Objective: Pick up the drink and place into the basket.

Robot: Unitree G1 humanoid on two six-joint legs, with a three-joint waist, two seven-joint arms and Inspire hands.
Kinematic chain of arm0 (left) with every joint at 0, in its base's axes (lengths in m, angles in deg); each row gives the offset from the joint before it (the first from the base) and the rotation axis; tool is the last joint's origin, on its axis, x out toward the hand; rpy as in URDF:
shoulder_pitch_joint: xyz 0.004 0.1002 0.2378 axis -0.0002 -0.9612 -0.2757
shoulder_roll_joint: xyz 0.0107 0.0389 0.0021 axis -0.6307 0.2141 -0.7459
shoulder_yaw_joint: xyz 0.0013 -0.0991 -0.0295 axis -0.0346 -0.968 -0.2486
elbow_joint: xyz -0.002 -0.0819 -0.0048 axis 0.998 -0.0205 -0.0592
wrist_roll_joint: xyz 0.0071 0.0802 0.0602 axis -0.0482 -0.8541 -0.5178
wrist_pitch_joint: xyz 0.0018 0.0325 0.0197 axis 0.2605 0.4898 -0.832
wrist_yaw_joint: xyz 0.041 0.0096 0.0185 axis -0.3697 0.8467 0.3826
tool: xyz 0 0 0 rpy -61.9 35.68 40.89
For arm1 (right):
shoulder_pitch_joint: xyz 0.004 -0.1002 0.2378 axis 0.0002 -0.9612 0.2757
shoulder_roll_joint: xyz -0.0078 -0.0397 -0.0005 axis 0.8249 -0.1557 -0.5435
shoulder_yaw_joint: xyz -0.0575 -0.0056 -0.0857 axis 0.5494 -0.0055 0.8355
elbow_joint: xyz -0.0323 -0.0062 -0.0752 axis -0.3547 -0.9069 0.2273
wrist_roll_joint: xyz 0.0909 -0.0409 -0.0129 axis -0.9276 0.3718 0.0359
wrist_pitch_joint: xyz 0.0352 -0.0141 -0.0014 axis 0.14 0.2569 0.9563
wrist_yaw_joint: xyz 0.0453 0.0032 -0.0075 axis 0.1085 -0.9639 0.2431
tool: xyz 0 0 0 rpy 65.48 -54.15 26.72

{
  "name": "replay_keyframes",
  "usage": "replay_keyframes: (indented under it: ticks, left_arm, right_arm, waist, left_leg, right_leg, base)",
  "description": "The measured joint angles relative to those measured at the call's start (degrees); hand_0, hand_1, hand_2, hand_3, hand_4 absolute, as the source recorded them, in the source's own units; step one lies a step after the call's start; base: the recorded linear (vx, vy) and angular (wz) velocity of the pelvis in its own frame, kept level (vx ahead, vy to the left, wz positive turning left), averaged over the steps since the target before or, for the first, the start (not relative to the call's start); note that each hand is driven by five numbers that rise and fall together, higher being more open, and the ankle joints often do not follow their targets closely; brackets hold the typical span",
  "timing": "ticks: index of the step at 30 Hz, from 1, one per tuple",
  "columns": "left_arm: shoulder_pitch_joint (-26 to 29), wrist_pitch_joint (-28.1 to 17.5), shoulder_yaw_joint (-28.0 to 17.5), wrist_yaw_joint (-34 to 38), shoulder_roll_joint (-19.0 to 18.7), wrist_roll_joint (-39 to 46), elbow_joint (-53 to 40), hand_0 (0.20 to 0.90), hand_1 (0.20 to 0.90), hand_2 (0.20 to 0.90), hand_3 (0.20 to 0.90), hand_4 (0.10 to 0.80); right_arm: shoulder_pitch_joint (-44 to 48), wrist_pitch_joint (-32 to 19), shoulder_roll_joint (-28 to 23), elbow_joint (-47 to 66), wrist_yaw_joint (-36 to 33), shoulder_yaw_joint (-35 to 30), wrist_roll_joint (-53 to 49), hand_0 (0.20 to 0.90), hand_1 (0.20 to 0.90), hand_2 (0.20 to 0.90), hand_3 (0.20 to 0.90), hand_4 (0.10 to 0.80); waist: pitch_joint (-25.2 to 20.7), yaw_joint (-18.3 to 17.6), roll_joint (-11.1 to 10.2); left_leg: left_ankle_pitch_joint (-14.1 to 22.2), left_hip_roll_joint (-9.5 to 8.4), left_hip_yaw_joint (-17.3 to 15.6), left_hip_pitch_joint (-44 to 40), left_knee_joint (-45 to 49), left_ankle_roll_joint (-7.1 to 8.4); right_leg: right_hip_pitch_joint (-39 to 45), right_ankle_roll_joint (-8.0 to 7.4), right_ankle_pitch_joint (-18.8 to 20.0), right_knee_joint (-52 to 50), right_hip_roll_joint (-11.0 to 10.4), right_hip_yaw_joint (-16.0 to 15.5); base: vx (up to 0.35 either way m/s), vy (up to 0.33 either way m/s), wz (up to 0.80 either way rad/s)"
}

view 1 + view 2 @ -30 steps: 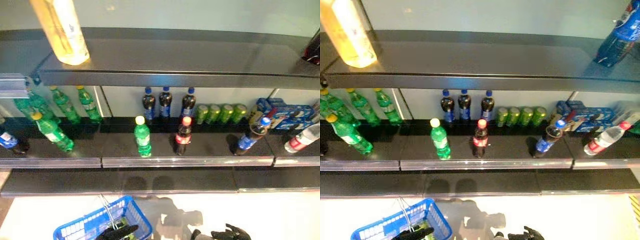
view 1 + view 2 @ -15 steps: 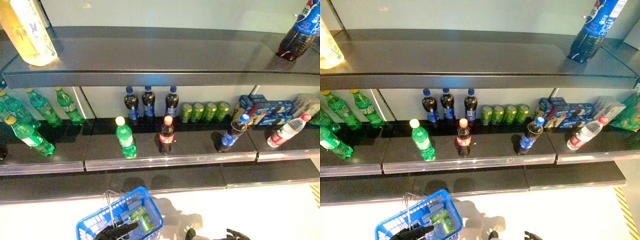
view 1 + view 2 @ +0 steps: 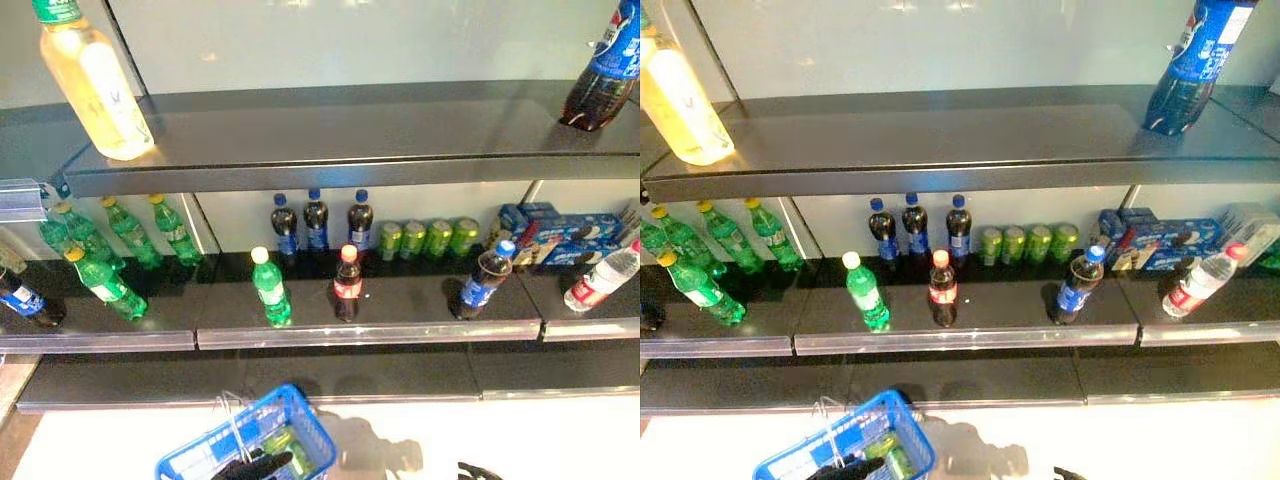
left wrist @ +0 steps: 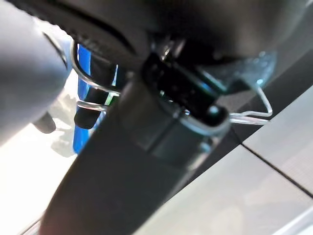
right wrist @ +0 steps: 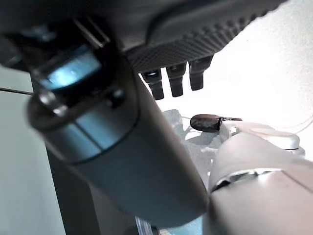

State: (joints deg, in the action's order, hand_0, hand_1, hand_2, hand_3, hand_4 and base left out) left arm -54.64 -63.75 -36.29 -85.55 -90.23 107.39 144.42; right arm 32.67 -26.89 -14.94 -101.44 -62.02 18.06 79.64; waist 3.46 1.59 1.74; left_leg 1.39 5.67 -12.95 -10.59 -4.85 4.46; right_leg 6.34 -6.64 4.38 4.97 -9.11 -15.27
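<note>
My left hand (image 3: pixel 255 466) is shut on the thin wire handles (image 4: pixel 87 83) of the blue basket (image 3: pixel 205 458), which hangs low in front at the left. Green drinks (image 3: pixel 280 447) lie inside the basket. On the middle shelf (image 3: pixel 370 335) stand a green bottle (image 3: pixel 270 290), a red-capped cola bottle (image 3: pixel 347 284) and a blue-capped cola bottle (image 3: pixel 484 282). My right hand (image 3: pixel 1070 474) is low at the bottom edge, well below the shelf. In the right wrist view its fingers (image 5: pixel 176 81) hang relaxed and hold nothing.
Behind stand blue-capped cola bottles (image 3: pixel 316 220) and green cans (image 3: pixel 425 239). More green bottles (image 3: pixel 110 240) are at the left, blue boxes (image 3: pixel 560 225) and a water bottle (image 3: pixel 600 280) at the right. The top shelf holds a large yellow bottle (image 3: pixel 97 85) and a large cola bottle (image 3: pixel 603 70).
The whole picture has shifted, so the camera has moved. The blue basket still hangs from my left hand. My right hand shows less at the bottom edge.
</note>
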Motion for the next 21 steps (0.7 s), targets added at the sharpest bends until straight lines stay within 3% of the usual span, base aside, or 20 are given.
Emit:
replay_keyframes:
  ticks: [3, 6, 12, 16, 21]
  left_arm:
    - [-0.97, 0.05, -0.04, 0.0, -1.42, -0.07, 0.01, 0.3, 0.3, 0.3, 0.2, 0.1]
    - [0.33, -0.02, 0.72, 0.13, -2.78, 1.28, -0.02, 0.3, 0.3, 0.3, 0.2, 0.1]
    - [11.32, -0.32, 1.84, 1.28, -3.43, 4.74, -0.46, 0.3, 0.3, 0.3, 0.2, 0.1]
    - [16.47, -0.97, 1.85, 1.46, -4.59, 8.23, -3.22, 0.3, 0.3, 0.3, 0.2, 0.1]
    - [19.44, -1.38, 2.57, 2.68, -5.33, 10.52, -4.06, 0.3, 0.3, 0.3, 0.2, 0.1]
  right_arm:
    - [-0.58, 0.41, -0.24, 0.06, 0.03, -0.14, 0.43, 0.9, 0.9, 0.9, 0.9, 0.8]
    - [0.43, 0.81, -0.75, -0.08, -0.07, 0.43, 0.7, 0.9, 0.9, 0.9, 0.9, 0.8]
    - [9.69, 0.7, -2.16, -2.72, -1.63, 2.37, 1.2, 0.9, 0.9, 0.9, 0.9, 0.8]
    - [14.14, -3.9, -2.85, -1.85, -2.46, 2.27, -1.72, 0.9, 0.9, 0.9, 0.9, 0.8]
    - [16.9, -10.61, -3.79, 2.59, -2.03, 2.27, -7.04, 0.9, 0.9, 0.9, 0.9, 0.8]
  waist:
    - [0.03, -0.15, -0.13]
    - [0.34, -0.09, -0.36]
    - [10.75, 0.6, -1.43]
    - [18.25, 0.19, -3.02]
    - [21.98, -0.04, -4.22]
  left_leg:
    - [0.0, 0.0, -0.03, 0.4, 0.0, 0.0]
    - [-0.8, -0.05, -0.13, 5.64, 0.84, -0.04]
    - [-2.63, 0.27, -0.08, 16.67, 5.41, -0.26]
    - [-1.71, 1.28, 0.41, 23.73, 11.93, -0.23]
    - [2.3, 2.5, 1.78, 30.09, 22.37, -0.25]
  right_leg:
    - [-0.45, -0.02, -0.04, -0.01, -0.03, 0.05]
    - [-5.56, 0.36, 0.86, -0.04, -0.18, 0.15]
    - [-14.85, 1.96, 4.2, -1.12, -0.34, 0.08]
    - [-21.97, 3.05, 2.85, -7.74, -0.67, 0.4]
    - [-28.81, 3.85, -2.03, -19.24, -1.64, 1.71]
  base:
    - [-0.033, 0.036, -0.01]
    - [-0.334, -0.044, -0.03]
    - [-0.237, -0.05, 0.04]
    - [-0.189, 0.009, -0.02]
    - [-0.115, 0.035, -0.01]
